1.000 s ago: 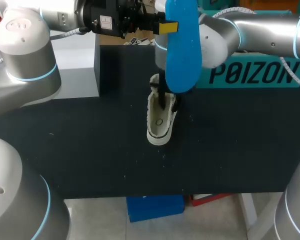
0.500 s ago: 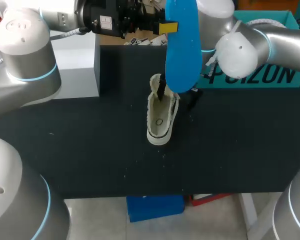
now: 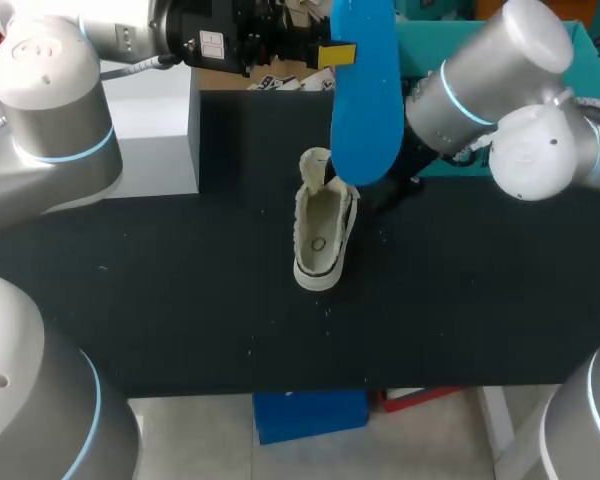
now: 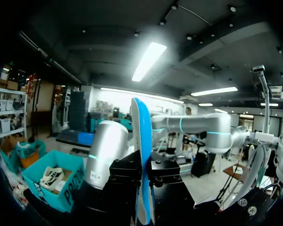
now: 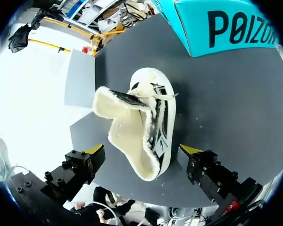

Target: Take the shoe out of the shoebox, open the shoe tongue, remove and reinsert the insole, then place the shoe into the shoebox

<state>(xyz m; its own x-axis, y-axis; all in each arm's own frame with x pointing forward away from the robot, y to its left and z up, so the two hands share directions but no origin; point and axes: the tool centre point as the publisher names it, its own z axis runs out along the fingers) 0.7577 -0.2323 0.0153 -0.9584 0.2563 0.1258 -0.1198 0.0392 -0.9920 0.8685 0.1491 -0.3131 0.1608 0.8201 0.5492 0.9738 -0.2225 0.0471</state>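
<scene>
Since the earlier frames my right arm has drawn out of the shoe [image 3: 320, 235], and the right gripper [image 5: 142, 149] now stands spread wide astride it, holding nothing. On the table [image 3: 180, 300] the shoe sits tongue open, while my left gripper [image 4: 144, 172] pinches the insole [image 3: 365, 100] upright above it. That insole looks light and bendy, best fed toe-first with the soft shoe steadied at its heel collar

Right gripper [image 5: 142, 149] pulled out of the shoe [image 3: 320, 238]; right arm [image 3: 500, 70] swung back toward the tabletop's right side.
</scene>
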